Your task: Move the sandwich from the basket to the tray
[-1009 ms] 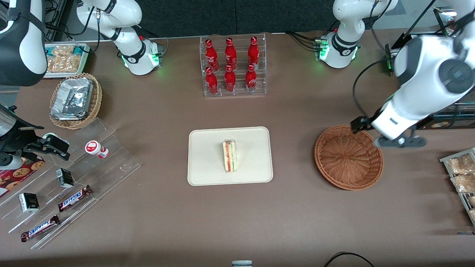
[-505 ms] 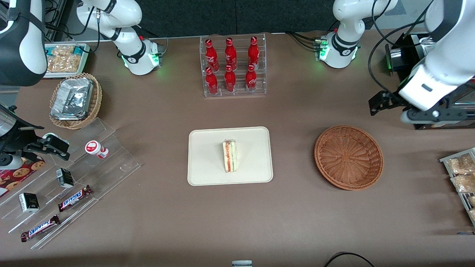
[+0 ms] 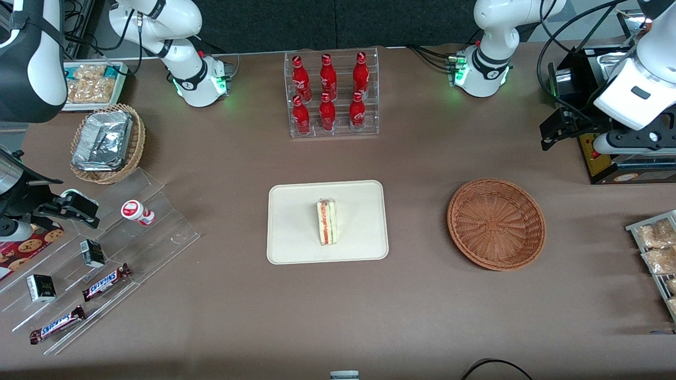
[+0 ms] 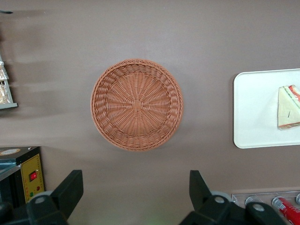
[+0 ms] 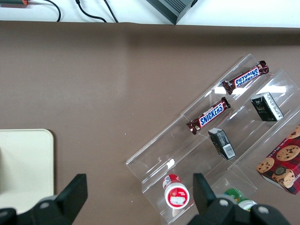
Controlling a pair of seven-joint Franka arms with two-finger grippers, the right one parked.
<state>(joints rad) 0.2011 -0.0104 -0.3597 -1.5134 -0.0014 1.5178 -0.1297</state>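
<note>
The sandwich (image 3: 327, 221) lies on its side on the cream tray (image 3: 296, 248) in the middle of the table; it also shows in the left wrist view (image 4: 288, 107) on the tray (image 4: 255, 112). The reddish-brown wicker basket (image 3: 496, 224) stands empty beside the tray, toward the working arm's end, and shows whole in the left wrist view (image 4: 136, 104). My left gripper (image 3: 628, 143) hangs high above the table, farther from the front camera than the basket. It is open and empty (image 4: 133, 192), its fingers (image 4: 69, 186) wide apart.
A clear rack of red bottles (image 3: 331, 95) stands at the back middle. A box with a red button (image 3: 597, 153) sits under the gripper. Bagged snacks (image 3: 655, 248) lie at the working arm's end. A tan foil basket (image 3: 107, 142) and acrylic racks (image 3: 105, 264) lie toward the parked arm's end.
My left gripper has risen and drawn back from over the basket's rim toward the table's back corner at the working arm's end. The sandwich, tray and basket have not moved.
</note>
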